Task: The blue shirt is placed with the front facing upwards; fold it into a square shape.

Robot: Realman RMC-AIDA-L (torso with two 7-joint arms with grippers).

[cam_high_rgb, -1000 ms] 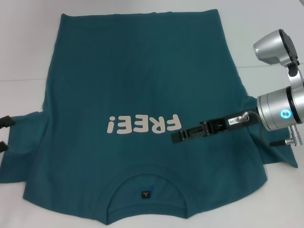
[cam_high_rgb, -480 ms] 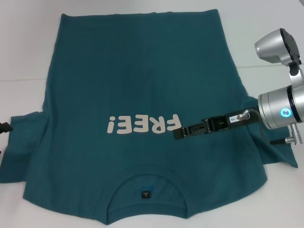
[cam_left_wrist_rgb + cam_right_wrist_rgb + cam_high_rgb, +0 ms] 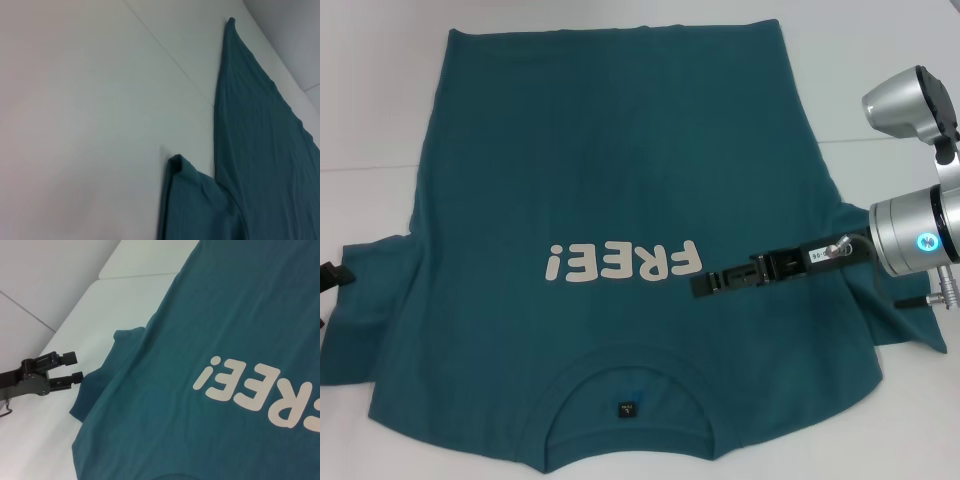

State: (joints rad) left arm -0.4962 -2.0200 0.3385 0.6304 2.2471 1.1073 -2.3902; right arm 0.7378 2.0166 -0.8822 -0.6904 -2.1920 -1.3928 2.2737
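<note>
The left gripper, fingers wide open and empty, waits just off the near sleeve of the blue shirt, which lies flat, print up, on the white counter. The cloth looks light, limp and likely to slide, so sleeve edges suit pinching. The right gripper hovers over the chest, its spread I cannot tell.

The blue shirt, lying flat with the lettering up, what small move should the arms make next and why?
Probably the left gripper should move in onto the left sleeve and grip it. The blue shirt lies spread and unfolded, that gripper is open just off the sleeve's edge, and the right gripper hovers over the chest.
</note>
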